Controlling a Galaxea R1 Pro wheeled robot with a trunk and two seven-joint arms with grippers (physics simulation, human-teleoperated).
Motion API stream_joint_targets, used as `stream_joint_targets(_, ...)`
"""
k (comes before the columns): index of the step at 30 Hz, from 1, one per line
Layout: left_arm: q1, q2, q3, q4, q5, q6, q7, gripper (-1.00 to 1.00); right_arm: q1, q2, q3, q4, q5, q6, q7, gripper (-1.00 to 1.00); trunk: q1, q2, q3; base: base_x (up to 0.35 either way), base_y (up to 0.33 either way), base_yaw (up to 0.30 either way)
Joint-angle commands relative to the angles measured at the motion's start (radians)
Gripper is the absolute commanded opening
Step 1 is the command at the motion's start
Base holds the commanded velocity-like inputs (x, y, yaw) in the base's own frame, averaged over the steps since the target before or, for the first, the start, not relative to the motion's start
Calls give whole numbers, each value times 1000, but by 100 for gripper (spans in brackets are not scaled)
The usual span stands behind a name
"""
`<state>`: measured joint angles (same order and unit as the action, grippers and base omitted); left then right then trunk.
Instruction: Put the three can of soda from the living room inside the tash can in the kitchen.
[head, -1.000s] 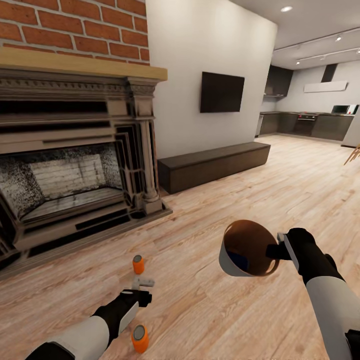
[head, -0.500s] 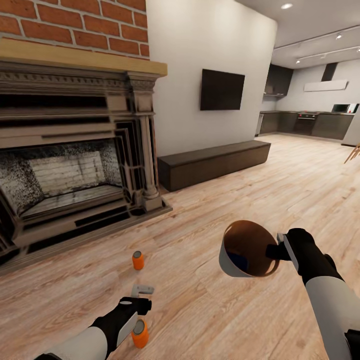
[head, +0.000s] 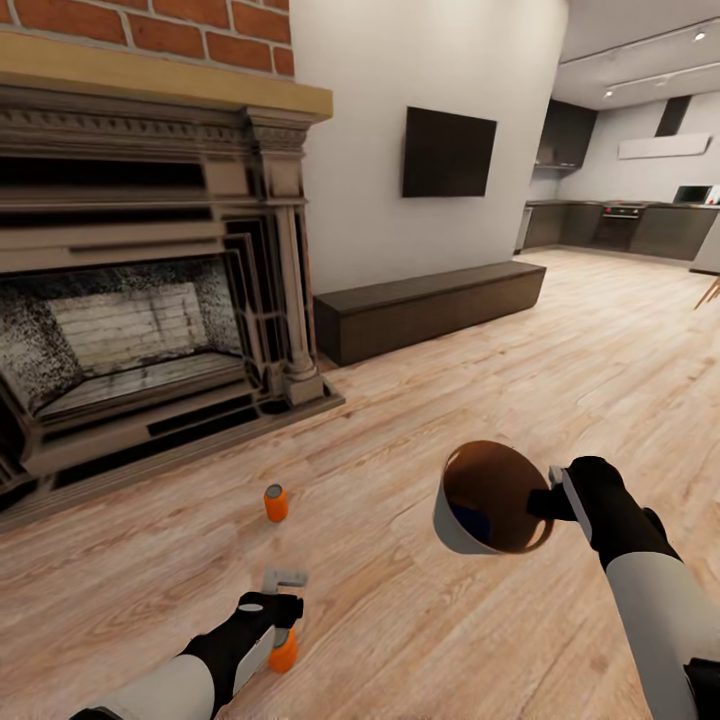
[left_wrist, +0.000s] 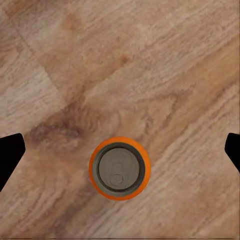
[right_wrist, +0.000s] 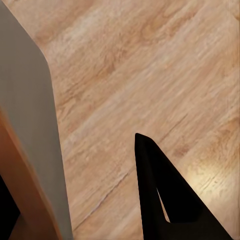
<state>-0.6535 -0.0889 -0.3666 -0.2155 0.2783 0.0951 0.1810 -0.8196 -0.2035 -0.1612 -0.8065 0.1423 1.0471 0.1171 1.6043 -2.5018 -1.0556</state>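
Standing on wood floor (head: 420, 420): two orange cans, one (head: 276, 503) near fireplace (head: 140, 330), one (left_wrist: 119, 168) under wide-open empty left gripper (head: 284, 601); right gripper (head: 552, 495) clamps bin (head: 452, 528) rim.

I'm looking at a light wood plank floor (head: 420, 420) running from the fireplace (head: 150, 320) toward the kitchen. Two orange soda cans stand upright on it, well apart: the far can (head: 275, 503) out in front of the hearth, the near can (head: 284, 652) closer to me. A long dark bench (head: 430, 310) sits along the wall.
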Motion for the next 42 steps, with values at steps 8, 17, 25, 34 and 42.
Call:
stream_joint_targets(8,0,0,0,8,-2,-7,0,100,-2,-1,10,0,-25,0,3,-100,2,-1,-32,0,0,0)
stream_joint_targets(17,0,0,-2,8,-4,-9,1,100,-22,1,11,-1,-22,0,3,-100,2,-1,-38,0,0,0)
stream_joint_targets(25,14,0,-2,9,-5,-50,0,100,-49,32,13,1,-18,0,3,-100,4,-3,-58,0,0,0)
stream_joint_targets(34,21,0,-4,8,-5,-57,0,100,-52,39,40,1,-18,0,3,-100,8,-4,-89,0,0,0)
stream_joint_targets(42,26,0,-5,7,-4,-57,0,100,-52,39,46,1,-18,0,3,-100,8,-4,-89,23,13,0)
